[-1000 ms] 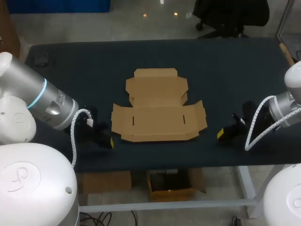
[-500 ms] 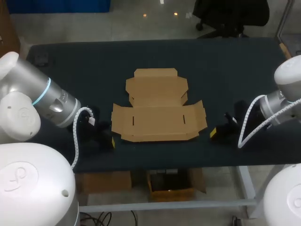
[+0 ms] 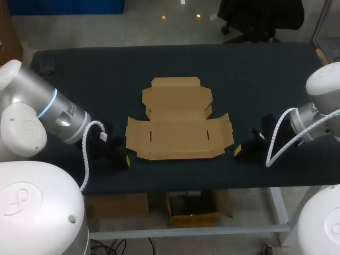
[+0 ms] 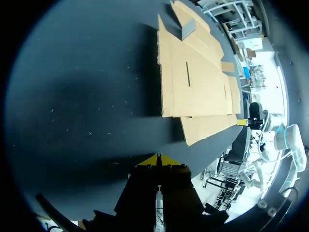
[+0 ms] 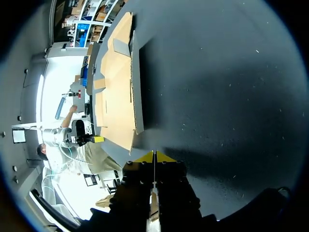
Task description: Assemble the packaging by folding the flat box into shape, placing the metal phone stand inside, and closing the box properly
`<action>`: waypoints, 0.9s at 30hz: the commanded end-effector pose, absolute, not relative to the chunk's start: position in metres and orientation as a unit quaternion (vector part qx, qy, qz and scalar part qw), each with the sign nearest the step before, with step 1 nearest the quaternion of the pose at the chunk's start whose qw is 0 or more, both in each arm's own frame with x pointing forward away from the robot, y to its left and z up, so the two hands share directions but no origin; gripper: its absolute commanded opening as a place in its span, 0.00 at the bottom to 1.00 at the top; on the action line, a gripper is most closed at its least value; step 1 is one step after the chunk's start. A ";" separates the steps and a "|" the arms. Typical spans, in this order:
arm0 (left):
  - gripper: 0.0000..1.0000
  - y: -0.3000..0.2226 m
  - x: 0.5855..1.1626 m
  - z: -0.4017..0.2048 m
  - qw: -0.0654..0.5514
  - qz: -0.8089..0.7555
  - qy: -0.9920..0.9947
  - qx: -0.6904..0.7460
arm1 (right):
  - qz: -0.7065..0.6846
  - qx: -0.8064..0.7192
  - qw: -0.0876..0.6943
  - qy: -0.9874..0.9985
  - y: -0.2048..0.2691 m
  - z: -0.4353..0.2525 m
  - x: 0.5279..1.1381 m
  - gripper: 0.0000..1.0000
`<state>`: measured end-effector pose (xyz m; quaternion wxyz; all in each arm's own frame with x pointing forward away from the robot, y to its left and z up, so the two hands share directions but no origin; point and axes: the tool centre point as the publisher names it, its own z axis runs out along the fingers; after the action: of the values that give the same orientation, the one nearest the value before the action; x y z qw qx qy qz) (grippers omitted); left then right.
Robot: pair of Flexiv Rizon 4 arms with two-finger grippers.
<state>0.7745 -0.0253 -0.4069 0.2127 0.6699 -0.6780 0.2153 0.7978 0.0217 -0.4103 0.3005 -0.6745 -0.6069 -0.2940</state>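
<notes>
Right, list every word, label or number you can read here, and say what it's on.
None can be read. The flat box is plain brown cardboard with no print showing, and the dark table shows no label.

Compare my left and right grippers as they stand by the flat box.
The left gripper sits off the left flap of the flat box; the right gripper sits off its right flap. The left gripper lies a little nearer the front edge of the table than the right gripper. Shared: both are low over the table, face the box, and have their yellow tips shut on nothing.
</notes>
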 end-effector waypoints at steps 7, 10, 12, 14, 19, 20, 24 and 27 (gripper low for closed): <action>0.00 -0.029 0.781 -0.413 0.221 0.210 -0.680 0.667 | -0.295 -0.674 0.307 -0.604 0.024 -0.417 0.800 0.00; 0.00 -0.029 0.781 -0.413 0.222 0.211 -0.680 0.667 | -0.294 -0.673 0.309 -0.604 0.026 -0.418 0.801 0.00; 0.00 -0.029 0.781 -0.414 0.222 0.212 -0.680 0.666 | -0.294 -0.673 0.310 -0.604 0.027 -0.419 0.802 0.00; 0.00 -0.030 0.782 -0.414 0.222 0.212 -0.680 0.666 | -0.293 -0.672 0.311 -0.604 0.028 -0.419 0.802 0.00; 0.00 -0.030 0.784 -0.417 0.225 0.209 -0.679 0.667 | -0.292 -0.673 0.313 -0.603 0.031 -0.421 0.803 0.00; 0.00 -0.030 0.784 -0.417 0.226 0.209 -0.679 0.667 | -0.292 -0.673 0.314 -0.603 0.031 -0.421 0.803 0.00; 0.00 -0.032 0.785 -0.417 0.230 0.210 -0.679 0.665 | -0.292 -0.672 0.316 -0.603 0.033 -0.422 0.805 0.00; 0.00 -0.034 0.785 -0.417 0.232 0.209 -0.682 0.661 | -0.291 -0.671 0.317 -0.603 0.034 -0.423 0.805 0.00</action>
<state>0.7823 -0.0320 -0.4150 0.2298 0.6628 -0.6803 0.2124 0.8032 0.0344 -0.4209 0.3133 -0.6730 -0.6036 -0.2908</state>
